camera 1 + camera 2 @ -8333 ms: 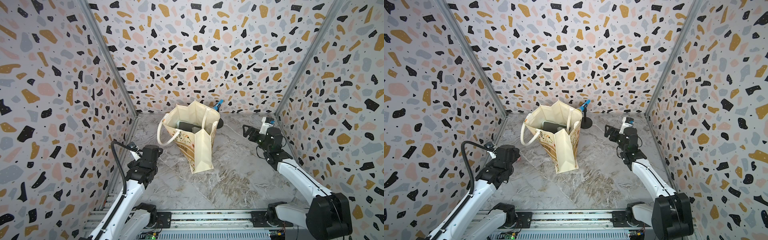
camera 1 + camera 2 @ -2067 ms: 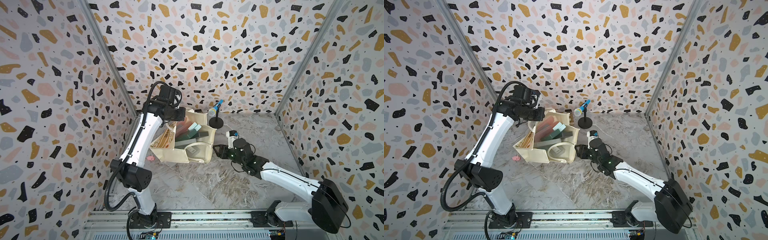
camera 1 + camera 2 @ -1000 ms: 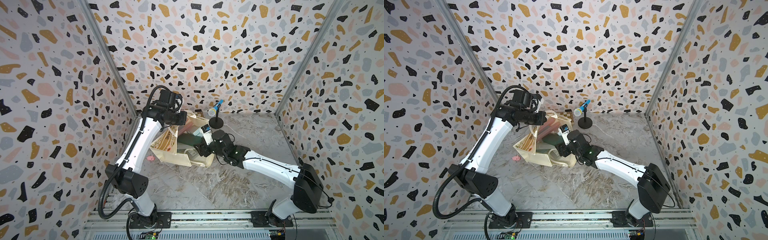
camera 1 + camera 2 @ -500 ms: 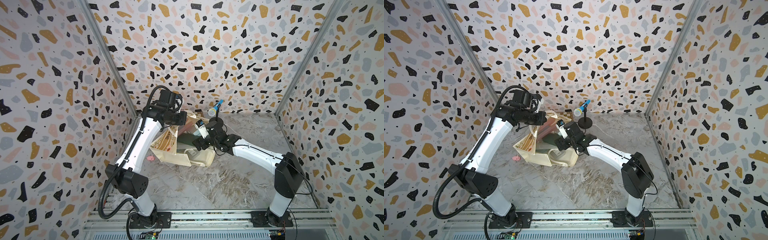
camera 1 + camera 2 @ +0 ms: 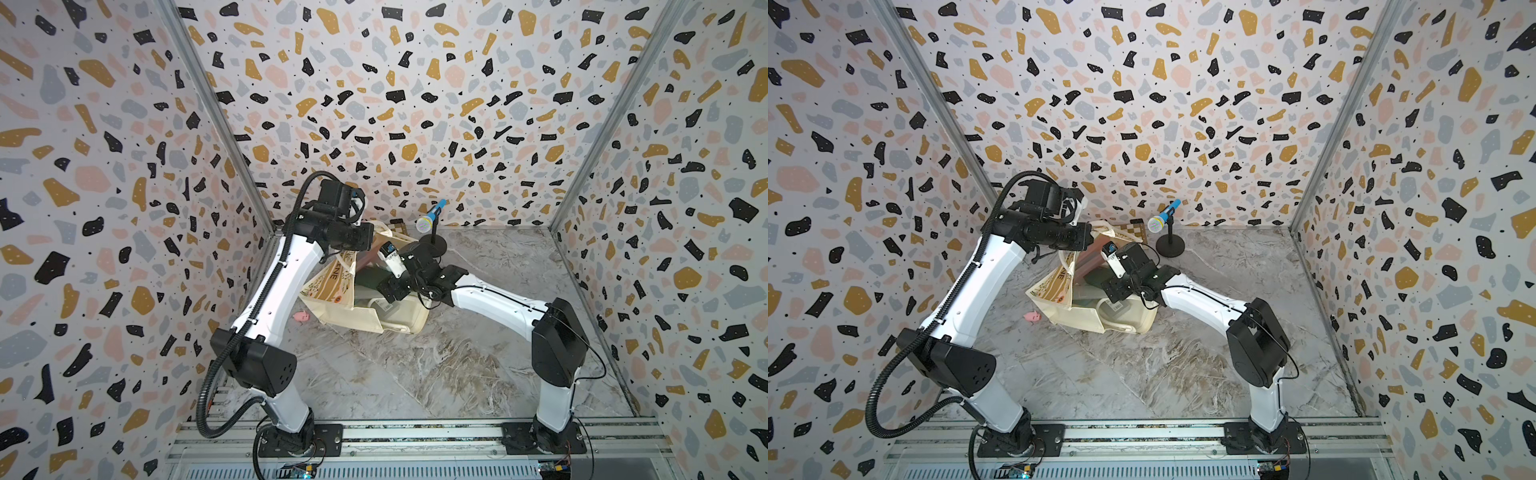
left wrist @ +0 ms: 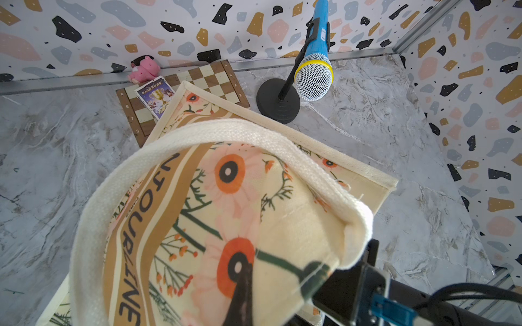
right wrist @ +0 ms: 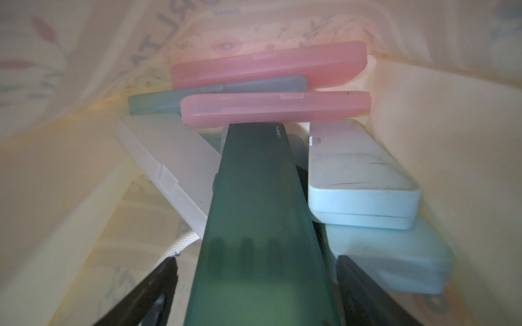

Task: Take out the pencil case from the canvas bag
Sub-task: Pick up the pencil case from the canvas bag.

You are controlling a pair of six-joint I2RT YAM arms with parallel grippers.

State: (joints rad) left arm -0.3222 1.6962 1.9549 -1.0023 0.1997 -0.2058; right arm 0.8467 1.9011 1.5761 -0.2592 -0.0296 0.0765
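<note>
While the right gripper (image 7: 255, 262) is sitting inside the mouth of the canvas bag (image 5: 330, 286), its fingers (image 7: 147, 290) are standing spread and released on either side of the dark green pencil case (image 7: 254, 197), not yet gripping it. Left gripper (image 6: 243, 279): clenched on the bag's printed cloth and holding the mouth up off the tabletop (image 5: 415, 374). Risks, as judged: closing fingers may be catching the white handle strap (image 7: 180, 242) lying just beside one finger, or dragging the frosted case (image 7: 169, 163) and pale blue case (image 7: 361, 183) crowding the green one. The smooth plastic may also be slipping. Item: long, flat, translucent dark green, small lettering near its far end. It is lying topmost on the heap inside the bag, with pink cases (image 7: 268, 110) lying across its far end.
</note>
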